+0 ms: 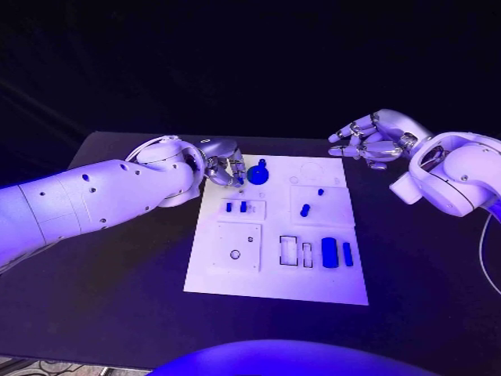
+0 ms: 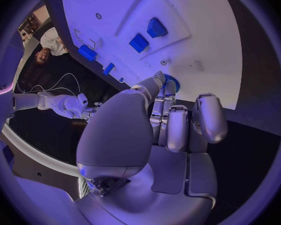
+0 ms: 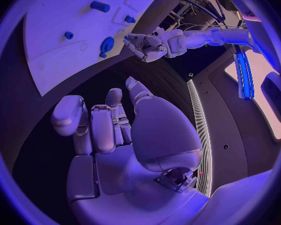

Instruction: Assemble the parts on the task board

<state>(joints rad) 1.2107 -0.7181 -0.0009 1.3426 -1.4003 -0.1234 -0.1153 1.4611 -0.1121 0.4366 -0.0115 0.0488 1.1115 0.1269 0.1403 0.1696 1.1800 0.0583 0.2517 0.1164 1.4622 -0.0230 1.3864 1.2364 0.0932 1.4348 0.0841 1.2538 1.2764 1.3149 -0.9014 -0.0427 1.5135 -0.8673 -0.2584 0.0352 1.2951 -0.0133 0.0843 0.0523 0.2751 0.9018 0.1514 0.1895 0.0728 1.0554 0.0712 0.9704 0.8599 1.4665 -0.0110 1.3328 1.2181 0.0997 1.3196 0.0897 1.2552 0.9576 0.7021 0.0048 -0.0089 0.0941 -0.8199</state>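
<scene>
The white task board (image 1: 275, 274) lies mid-table (image 1: 115, 298), its small blue parts (image 1: 329, 251) scattered in recesses. My left robot hand (image 1: 222, 168) pinches a rounded blue part (image 1: 258, 173) at the board's far edge. My right robot hand (image 1: 371, 139) hovers beyond it, fingers curled, holding nothing.

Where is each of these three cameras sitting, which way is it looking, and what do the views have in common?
Head view: on the robot's head, looking down at the task board, both arms entering from the sides.
Left wrist view: behind the left hand, facing the board, fingers by a round blue part.
Right wrist view: behind the right hand, hovering over the black table beside the board.
Shared: all show the board and that blue part.
</scene>
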